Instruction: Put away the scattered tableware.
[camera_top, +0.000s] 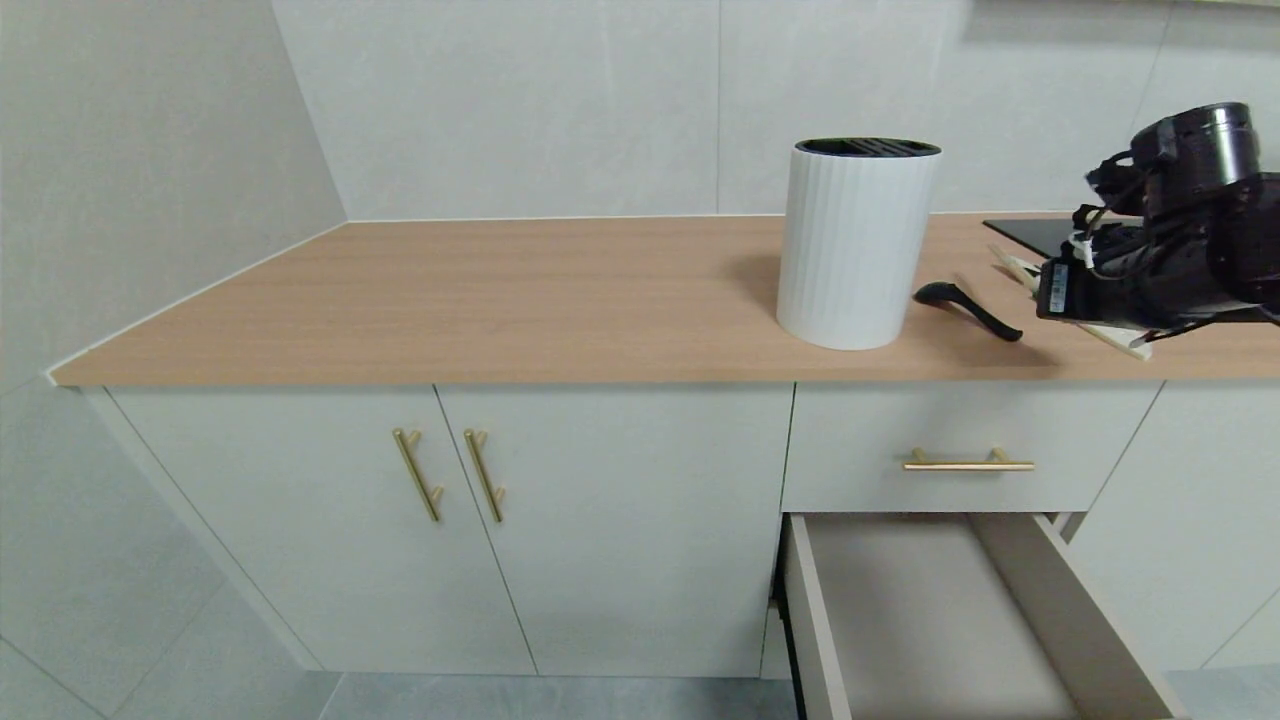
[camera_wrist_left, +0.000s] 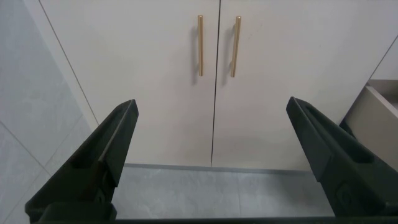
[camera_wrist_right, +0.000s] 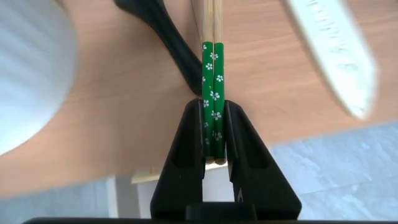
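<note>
Right gripper (camera_wrist_right: 213, 119): jaws pinched narrow on the chopsticks (camera_wrist_right: 213, 68), the two sticks side by side between the pads, caught at their green flowered ends.
Chopsticks: they run straight out ahead of the jaws, low over the countertop (camera_top: 500, 290).
Handling: light, stiff and slim, probably slick with lacquer. The pair could scissor or slide, so a firm hold at the thick ends looks right.
Black spoon (camera_top: 965, 305): lying flat just beyond the jaws, between them and the white holder (camera_top: 855, 250).
White knife (camera_wrist_right: 329, 50): off to the jaws' other side.
Drawer (camera_top: 920, 600): pulled open, below the right jaws.
Left gripper (camera_wrist_left: 211, 106): jaws spread wide with nothing between, cabinet doors (camera_wrist_left: 214, 81) ahead.
</note>
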